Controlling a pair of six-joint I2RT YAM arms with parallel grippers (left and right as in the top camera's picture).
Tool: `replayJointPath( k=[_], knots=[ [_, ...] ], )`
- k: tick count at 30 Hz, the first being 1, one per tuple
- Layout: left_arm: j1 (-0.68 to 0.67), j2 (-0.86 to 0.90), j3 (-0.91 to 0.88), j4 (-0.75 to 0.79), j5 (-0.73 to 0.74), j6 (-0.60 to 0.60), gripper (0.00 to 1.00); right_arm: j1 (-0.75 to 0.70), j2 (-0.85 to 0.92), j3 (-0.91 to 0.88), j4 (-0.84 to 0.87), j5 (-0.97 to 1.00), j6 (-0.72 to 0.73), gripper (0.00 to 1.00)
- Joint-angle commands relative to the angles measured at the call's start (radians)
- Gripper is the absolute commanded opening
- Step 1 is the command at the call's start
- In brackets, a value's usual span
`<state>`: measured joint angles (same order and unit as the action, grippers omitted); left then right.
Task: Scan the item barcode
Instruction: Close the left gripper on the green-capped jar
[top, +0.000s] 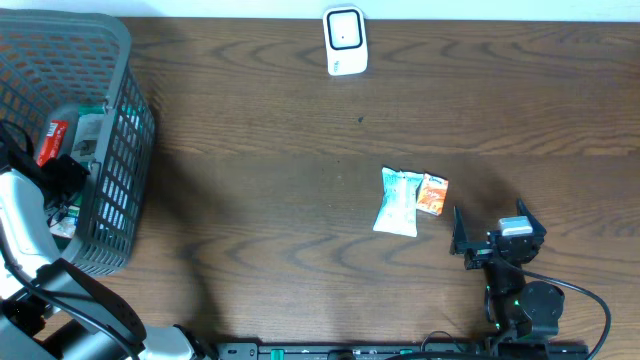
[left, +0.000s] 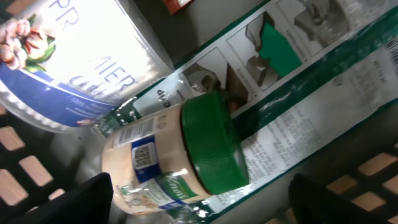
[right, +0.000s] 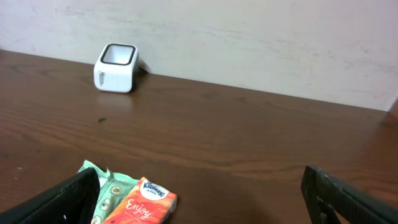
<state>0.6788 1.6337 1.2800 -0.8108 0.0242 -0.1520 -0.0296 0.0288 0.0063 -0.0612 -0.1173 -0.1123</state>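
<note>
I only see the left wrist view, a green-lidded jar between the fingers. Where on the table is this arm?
Observer: The left gripper is down inside the grey basket at the table's left end.
Operator: Where's the scanner?
Observer: The white scanner stands at the far edge, mid-table.
Operator: And the other arm?
Observer: The right gripper sits open at the near right, beside a pale green packet and an orange tissue pack.
</note>
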Motion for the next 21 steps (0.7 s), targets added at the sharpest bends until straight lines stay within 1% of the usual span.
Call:
replayJointPath(
  k=[1,3,9,14,21],
  knots=[
    [-0.002,0.011,0.005,-0.016,-0.029,0.073,0.9,0.011,-0.002,-0.001,-0.003,-0.004,0.014,0.99],
    [-0.002,0.011,0.005,-0.025,-0.044,0.074,0.9,0.011,-0.002,-0.001,-0.003,-0.004,0.014,0.99],
    [-0.005,0.011,0.005,-0.026,-0.044,0.127,0.9,0.011,-0.002,-0.001,-0.003,-0.004,0.014,0.99],
    [-0.009,0.013,-0.002,-0.029,-0.045,0.193,0.88,0.011,-0.002,-0.001,-0.003,-0.004,0.014,0.99],
    [-0.009,0.026,-0.02,-0.01,-0.044,0.281,0.88,0.011,-0.002,-0.001,-0.003,-0.004,0.014,0.99]
  ],
)
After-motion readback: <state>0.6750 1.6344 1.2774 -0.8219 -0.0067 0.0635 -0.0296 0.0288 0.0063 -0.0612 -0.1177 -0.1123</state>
